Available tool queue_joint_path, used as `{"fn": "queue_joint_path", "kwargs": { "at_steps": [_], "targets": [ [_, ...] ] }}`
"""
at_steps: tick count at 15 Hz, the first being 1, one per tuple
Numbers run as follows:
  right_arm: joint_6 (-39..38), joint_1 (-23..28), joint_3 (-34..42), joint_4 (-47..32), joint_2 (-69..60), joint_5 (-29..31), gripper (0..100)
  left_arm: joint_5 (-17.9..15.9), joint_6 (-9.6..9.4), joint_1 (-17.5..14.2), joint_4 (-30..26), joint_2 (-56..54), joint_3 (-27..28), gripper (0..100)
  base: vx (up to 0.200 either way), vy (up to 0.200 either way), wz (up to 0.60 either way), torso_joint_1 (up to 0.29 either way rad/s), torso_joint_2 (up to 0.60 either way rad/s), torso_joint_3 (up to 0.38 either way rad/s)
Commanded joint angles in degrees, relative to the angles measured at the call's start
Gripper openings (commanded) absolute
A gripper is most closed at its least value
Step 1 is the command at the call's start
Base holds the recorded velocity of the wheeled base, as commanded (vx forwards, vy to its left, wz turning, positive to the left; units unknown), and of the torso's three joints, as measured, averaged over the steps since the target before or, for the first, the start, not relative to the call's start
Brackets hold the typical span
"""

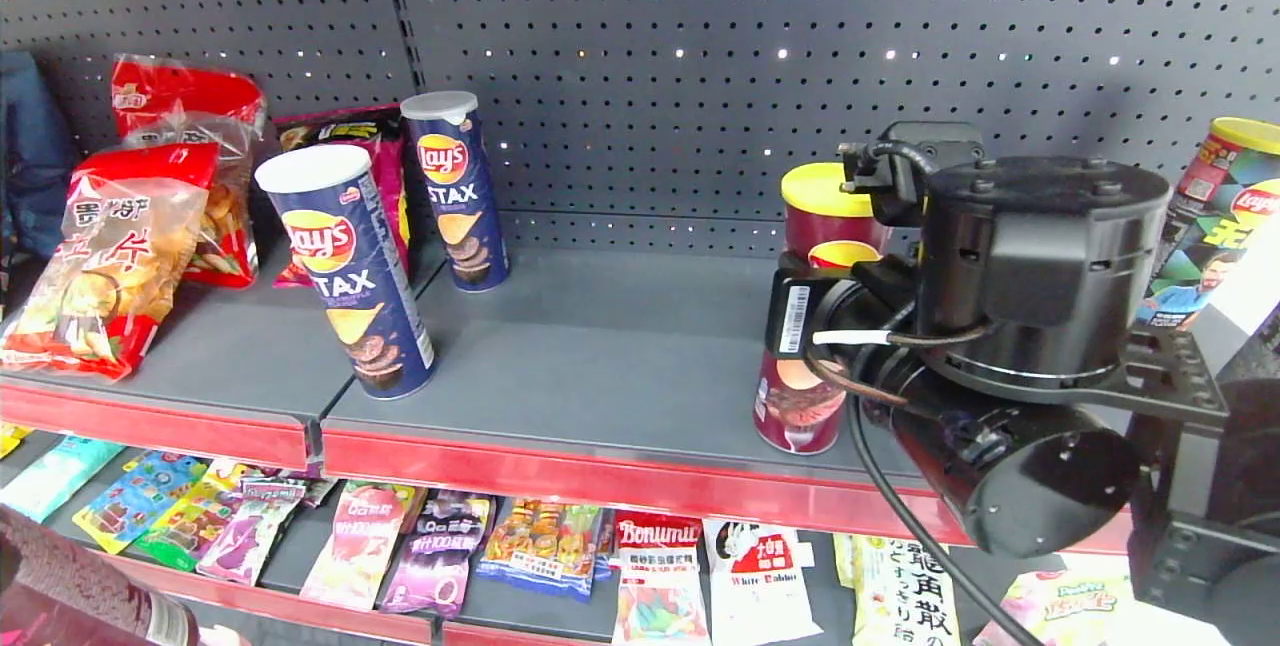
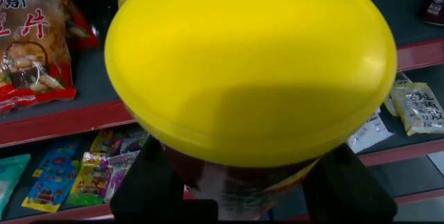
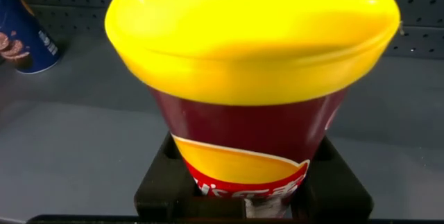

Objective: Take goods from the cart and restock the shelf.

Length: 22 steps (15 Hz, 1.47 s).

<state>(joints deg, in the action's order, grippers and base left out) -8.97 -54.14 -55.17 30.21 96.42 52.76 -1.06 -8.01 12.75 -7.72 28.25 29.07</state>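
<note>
A maroon chip can with a yellow lid (image 1: 822, 201) stands upright near the front edge of the grey shelf (image 1: 600, 366). My right gripper (image 1: 810, 326) is shut on its middle. The right wrist view shows this can (image 3: 253, 123) between the black fingers (image 3: 159, 182). I cannot tell whether its base touches the shelf. A second maroon can with a yellow lid (image 2: 250, 64) is held in my left gripper (image 2: 246, 193), in front of the shelf's left part. That can (image 1: 80, 586) shows at the head view's bottom left corner.
Two blue chip cans (image 1: 345, 271) (image 1: 457, 191) stand on the shelf's left half, with snack bags (image 1: 110, 256) beyond them. A colourful can (image 1: 1215, 216) stands at the far right. Bare shelf lies between the blue cans and the right gripper. Packets (image 1: 440, 546) fill the lower shelf.
</note>
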Motion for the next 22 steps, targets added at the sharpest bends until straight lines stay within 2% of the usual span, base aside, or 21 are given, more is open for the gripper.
{"fn": "queue_joint_path", "kwargs": {
  "at_steps": [1,5,19,22],
  "targets": [
    [0.10,-0.62,-0.02,-0.06,-0.35,0.15,0,0.01,0.01,-0.01,-0.02,-0.03,0.02,0,0.000,0.000,0.00,0.000,0.00,0.000],
    [-0.08,-1.06,2.88,-0.06,-1.85,-0.03,0,0.01,0.01,-0.01,-0.02,0.23,-0.07,0,0.000,0.000,0.00,0.000,0.00,0.000],
    [1.06,-2.55,2.62,0.03,-2.20,-0.73,0,0.01,0.01,-0.01,-0.02,-0.03,-0.42,0,0.000,0.000,0.00,0.000,0.00,0.000],
    [1.33,-2.55,2.79,0.03,-2.72,-3.98,0,0.01,0.10,-0.01,-0.02,-0.03,-0.42,0,0.000,0.000,0.00,0.000,0.00,0.000]
  ]
}}
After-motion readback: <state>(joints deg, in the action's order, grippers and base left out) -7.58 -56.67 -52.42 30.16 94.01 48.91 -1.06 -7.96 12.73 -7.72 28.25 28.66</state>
